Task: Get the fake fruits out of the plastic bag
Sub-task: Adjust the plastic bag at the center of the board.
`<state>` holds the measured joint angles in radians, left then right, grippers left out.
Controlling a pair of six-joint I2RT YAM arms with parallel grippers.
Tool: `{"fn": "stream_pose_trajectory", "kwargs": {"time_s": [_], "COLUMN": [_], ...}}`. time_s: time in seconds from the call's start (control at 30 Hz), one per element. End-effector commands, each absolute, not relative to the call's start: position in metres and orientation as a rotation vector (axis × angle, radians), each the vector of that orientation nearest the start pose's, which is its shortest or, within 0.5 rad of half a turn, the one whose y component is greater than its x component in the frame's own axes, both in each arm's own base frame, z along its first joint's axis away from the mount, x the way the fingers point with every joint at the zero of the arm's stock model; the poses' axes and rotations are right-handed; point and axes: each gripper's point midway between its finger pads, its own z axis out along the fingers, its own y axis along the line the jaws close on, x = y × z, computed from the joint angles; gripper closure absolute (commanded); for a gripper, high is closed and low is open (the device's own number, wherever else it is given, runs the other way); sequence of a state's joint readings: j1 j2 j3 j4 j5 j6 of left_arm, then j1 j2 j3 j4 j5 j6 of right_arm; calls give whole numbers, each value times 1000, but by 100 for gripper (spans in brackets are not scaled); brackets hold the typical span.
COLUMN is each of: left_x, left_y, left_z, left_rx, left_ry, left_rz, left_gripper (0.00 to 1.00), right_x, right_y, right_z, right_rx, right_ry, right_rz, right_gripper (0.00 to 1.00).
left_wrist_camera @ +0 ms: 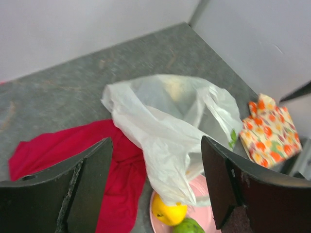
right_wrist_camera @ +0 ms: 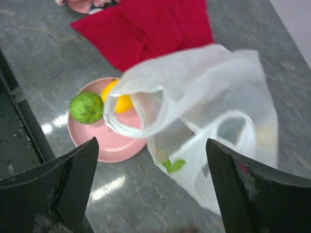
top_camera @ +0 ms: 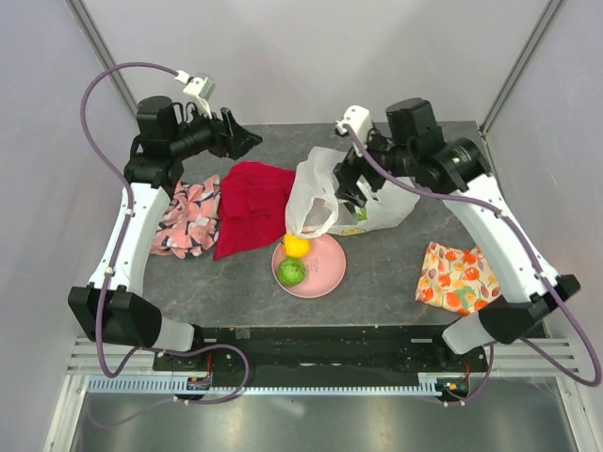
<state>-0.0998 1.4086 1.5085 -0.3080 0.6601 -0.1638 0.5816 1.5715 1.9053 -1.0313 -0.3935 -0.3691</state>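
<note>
Mid-frame, the bag (top_camera: 325, 188) touches the plate (top_camera: 329, 266) holding a lime (top_camera: 290, 272) and a citrus (top_camera: 296, 246), while the left claw (left_wrist_camera: 156, 141) and right claw (right_wrist_camera: 151, 143) both stand spread and empty.

No legible text, label, brand or number anywhere. Plastic bag (right_wrist_camera: 214, 92): green leaf and yellow print (right_wrist_camera: 173, 165) near lower edge, no lettering.

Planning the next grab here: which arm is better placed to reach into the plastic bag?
Right. Its open claw hangs just over the plastic bag, while the left claw, also open, sits off to the side, beyond the red cloth.
</note>
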Motion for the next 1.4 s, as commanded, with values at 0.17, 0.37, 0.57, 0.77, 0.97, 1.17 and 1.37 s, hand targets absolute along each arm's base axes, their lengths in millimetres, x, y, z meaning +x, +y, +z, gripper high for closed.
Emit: {"fn": "stream_pose_trajectory", "kwargs": {"time_s": [0.17, 0.37, 0.57, 0.77, 0.97, 1.17, 1.37], "left_x": [311, 292, 277, 278, 304, 318, 306], "left_y": [-267, -295, -305, -327, -325, -304, -319], "left_z": [270, 227, 200, 180, 207, 266, 296], "left_rx": [973, 1183, 1218, 1191, 1061, 768, 799], "left_ry": [1855, 1837, 1823, 1853, 1889, 1911, 1835], "left_rz": [-966, -846, -879, -919, -929, -1143, -1328], "left_gripper": [16, 15, 13, 19, 98, 99, 98], "right_x": [371, 396, 390, 393, 353, 252, 275], "right_y": [205, 194, 191, 183, 126, 58, 87], "right_z": [246, 236, 209, 211, 200, 176, 291], "right_rx": [-904, -822, -824, -812, -799, -878, -849], "right_ry": [2245, 2295, 2364, 2373, 2459, 2536, 2242], "right_rz": [201, 125, 140, 142, 53, -126, 19], "right_gripper": [2, 2, 16, 51, 71, 67, 17]}}
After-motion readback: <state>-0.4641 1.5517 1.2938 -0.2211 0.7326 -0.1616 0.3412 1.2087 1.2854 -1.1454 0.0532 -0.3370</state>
